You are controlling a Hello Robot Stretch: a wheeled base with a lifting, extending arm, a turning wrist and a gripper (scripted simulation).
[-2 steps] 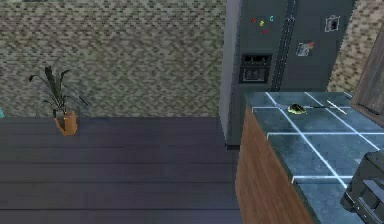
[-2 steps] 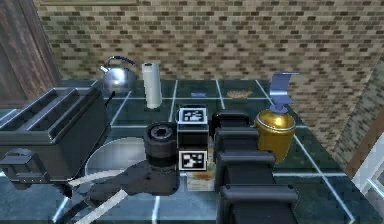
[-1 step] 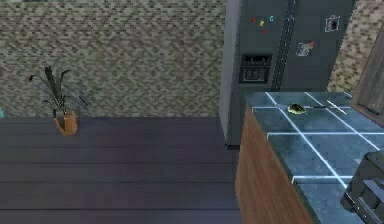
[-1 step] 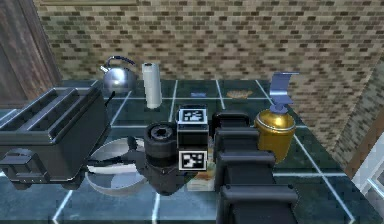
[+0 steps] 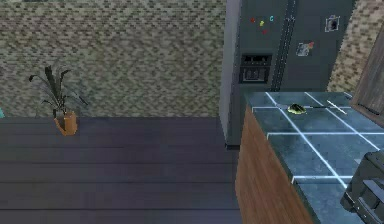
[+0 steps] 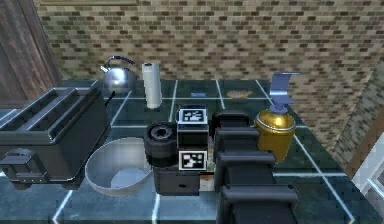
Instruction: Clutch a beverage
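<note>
In the arm side view the dark arm [image 6: 245, 170] reaches out over a tiled counter [image 6: 330, 160], with two white marker squares [image 6: 193, 138] at its end. Left of them sits my gripper's [image 6: 158, 142] dark round body, close to a grey bowl [image 6: 118, 165]. I cannot tell whether the gripper holds anything. A gold bottle with a blue pump top [image 6: 276, 128] stands just right of the arm. No plain drink shape stands out; a small brownish blob [image 6: 237, 95] lies farther back.
A dark toaster [image 6: 50, 125] stands left, with a metal kettle [image 6: 120, 72] and a white paper roll [image 6: 152, 85] behind, before a brick wall. The forward view has a fridge [image 5: 290, 50], the counter [image 5: 320, 140] with a small yellow-green thing [image 5: 296, 107], a potted plant [image 5: 62, 105] and open floor [image 5: 120, 170].
</note>
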